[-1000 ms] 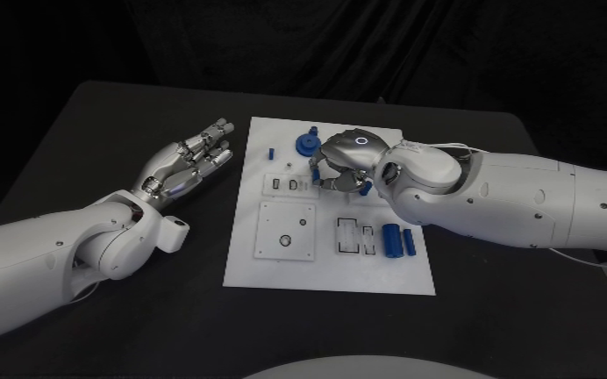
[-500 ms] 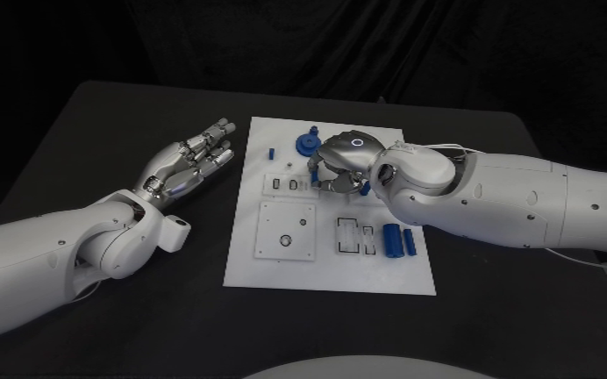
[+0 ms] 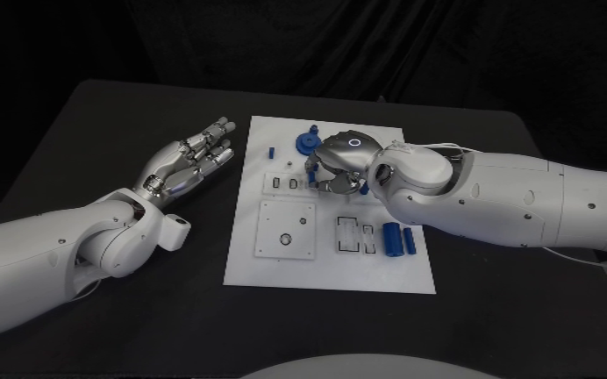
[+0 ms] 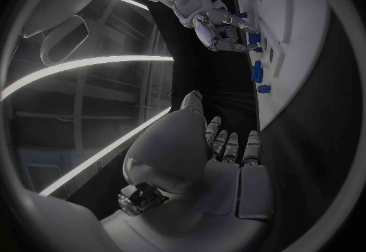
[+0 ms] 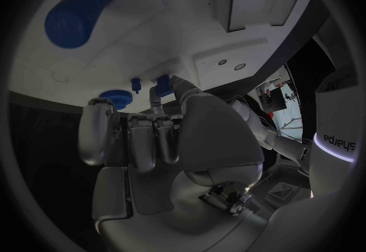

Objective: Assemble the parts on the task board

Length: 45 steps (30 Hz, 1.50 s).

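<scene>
Since the earlier frame the right hand (image 3: 337, 165) has crept slightly toward nine o'clock across the white board (image 3: 332, 269); the left hand (image 3: 189, 161) is unchanged. The right hand's fingers curl down over a small blue part (image 5: 162, 89) near the board's upper middle; whether they actually hold it cannot be told. The left hand is held open and spread above the bench (image 3: 114, 125), holding nothing, beside the board at nine o'clock. Two blue pegs (image 3: 398, 240) lie at five o'clock of the right hand, long axes running twelve to six, nearer the right arm.
</scene>
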Tool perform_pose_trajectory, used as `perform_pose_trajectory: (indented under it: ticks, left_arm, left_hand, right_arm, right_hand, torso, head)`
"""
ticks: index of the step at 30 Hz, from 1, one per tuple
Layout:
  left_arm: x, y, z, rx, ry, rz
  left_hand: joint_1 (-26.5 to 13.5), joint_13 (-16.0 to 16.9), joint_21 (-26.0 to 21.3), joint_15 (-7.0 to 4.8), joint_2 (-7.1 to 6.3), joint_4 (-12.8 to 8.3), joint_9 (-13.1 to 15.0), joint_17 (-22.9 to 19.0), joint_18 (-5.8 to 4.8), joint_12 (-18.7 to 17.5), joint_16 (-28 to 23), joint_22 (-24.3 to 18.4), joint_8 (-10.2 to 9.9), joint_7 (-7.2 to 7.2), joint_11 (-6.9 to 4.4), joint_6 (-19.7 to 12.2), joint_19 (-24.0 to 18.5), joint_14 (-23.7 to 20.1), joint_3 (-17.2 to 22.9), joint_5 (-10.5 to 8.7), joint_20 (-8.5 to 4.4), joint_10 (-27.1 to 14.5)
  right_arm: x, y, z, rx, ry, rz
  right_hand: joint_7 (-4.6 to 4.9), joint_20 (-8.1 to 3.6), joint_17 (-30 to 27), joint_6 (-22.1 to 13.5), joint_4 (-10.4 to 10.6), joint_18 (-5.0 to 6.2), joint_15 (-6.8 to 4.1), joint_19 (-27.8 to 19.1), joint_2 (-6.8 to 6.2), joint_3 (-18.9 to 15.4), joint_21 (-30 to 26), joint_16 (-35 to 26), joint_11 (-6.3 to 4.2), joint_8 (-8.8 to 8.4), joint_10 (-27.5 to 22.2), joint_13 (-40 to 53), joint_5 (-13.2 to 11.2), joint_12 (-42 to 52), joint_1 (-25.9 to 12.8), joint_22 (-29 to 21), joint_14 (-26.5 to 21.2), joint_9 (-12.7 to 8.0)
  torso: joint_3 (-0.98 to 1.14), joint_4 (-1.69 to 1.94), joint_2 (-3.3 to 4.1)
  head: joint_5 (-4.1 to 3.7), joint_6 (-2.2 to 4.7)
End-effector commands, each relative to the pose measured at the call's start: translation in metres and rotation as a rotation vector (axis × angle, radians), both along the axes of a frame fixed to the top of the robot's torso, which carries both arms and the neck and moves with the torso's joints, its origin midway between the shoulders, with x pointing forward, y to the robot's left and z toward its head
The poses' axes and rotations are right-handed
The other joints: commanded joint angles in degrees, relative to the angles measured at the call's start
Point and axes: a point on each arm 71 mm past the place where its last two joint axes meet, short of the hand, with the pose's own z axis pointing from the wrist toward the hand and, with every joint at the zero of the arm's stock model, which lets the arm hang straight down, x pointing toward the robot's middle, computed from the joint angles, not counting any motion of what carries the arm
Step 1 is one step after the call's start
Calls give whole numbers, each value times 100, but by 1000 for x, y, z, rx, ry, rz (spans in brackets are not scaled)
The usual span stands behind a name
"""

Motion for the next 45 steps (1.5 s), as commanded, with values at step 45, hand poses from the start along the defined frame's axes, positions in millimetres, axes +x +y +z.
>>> perform_pose_trajectory:
  ticks: [45]
  left_arm:
    - [15, 7, 46, -65, -267, 20]
  left_hand:
    - [-608, 260, 830, 526, 241, 104, 38, 295, 76, 209, 619, 449, 65, 138, 301, 309, 1180, 1248, -228, 15, 646, 1285]
  right_arm:
    - [-12, -55, 57, 272, -308, 51]
  right_hand:
    - [130, 122, 1509, -1767, 355, -9, 108, -22, -311, -335, -124, 17, 114, 1, 597, 1509, 24, 15, -324, 1052, 614, -1036]
  torso:
    - [56, -32, -36]
  head:
    - [315, 587]
